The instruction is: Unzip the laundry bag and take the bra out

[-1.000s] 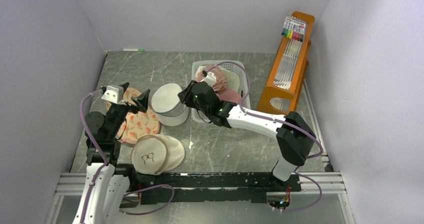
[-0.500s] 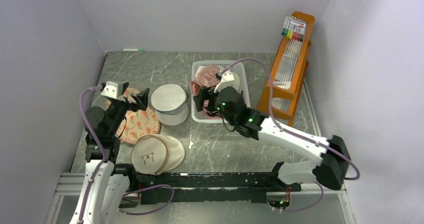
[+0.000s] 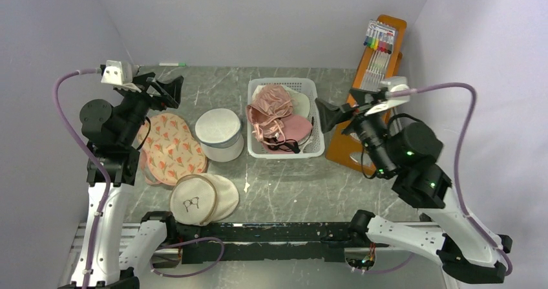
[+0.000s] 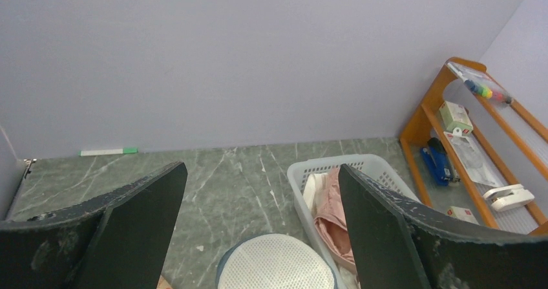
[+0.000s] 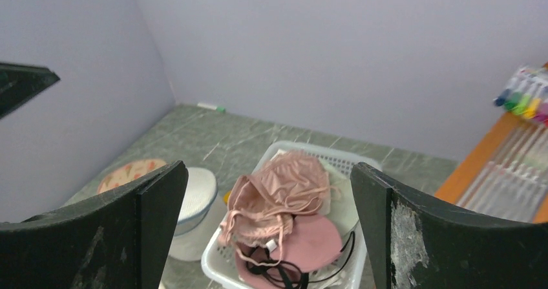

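The laundry bag (image 3: 220, 134), a white mesh drum with a grey-blue band, stands on the table left of the white basket (image 3: 316, 92); it also shows in both wrist views (image 4: 274, 263) (image 5: 197, 192). The bra (image 3: 294, 128), dusty pink with black straps, lies in the near half of the basket (image 5: 213, 260), under a lighter pink garment (image 5: 287, 182); the right wrist view shows the bra (image 5: 316, 240) plainly. My left gripper (image 3: 161, 87) (image 4: 262, 168) hangs open and empty, high over the table's far left. My right gripper (image 3: 339, 108) (image 5: 269, 167) is open and empty, raised to the right of the basket.
An orange wooden rack (image 3: 375, 82) with markers and stationery stands at the right wall. A cream pad with orange flowers (image 3: 171, 150) lies left of the bag. A beige round pouch with a glasses print (image 3: 194, 202) sits near the front edge. A green-capped marker (image 3: 172, 64) lies by the back wall.
My right gripper has opened and drawn back from the basket, up and to the right. My left arm has risen at the far left.
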{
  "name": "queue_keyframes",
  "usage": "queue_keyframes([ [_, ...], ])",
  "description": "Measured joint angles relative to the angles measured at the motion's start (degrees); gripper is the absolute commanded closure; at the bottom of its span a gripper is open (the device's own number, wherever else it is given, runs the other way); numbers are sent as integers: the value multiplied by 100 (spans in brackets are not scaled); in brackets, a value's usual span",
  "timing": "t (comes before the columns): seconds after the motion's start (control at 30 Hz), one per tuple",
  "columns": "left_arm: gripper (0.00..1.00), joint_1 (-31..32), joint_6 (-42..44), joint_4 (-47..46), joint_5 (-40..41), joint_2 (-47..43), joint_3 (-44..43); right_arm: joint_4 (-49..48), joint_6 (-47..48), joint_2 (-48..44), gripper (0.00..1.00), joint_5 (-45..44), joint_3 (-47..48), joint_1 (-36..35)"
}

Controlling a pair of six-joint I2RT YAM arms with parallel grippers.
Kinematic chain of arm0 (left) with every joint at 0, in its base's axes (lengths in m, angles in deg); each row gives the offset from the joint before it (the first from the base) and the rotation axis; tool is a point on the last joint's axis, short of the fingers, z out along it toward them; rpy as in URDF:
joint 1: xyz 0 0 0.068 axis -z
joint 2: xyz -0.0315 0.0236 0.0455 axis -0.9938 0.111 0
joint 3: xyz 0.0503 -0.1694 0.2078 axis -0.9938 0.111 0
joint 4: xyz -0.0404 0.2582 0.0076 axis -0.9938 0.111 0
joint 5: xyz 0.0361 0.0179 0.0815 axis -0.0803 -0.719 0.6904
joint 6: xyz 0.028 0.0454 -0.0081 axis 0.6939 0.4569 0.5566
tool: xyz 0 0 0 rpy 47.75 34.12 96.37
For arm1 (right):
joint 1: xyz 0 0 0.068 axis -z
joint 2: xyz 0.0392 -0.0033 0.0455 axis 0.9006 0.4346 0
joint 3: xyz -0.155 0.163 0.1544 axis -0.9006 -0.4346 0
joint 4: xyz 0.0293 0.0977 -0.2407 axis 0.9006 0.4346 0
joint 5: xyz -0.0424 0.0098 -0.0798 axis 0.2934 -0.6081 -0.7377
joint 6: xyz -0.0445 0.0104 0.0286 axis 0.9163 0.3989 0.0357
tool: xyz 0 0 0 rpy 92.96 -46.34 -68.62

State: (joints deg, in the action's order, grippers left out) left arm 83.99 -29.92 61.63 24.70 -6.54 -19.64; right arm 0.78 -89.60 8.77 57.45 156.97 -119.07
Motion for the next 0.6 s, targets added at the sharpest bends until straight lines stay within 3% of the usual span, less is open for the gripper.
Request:
queue_keyframes([
  [0.4, 1, 0, -249, 599, -328, 175, 103, 199, 479, -525, 0, -223, 328, 0],
  [0.6, 0, 0, -295, 597, -323, -146, 98, 50, 623, -750, 0, -428, 306, 0],
])
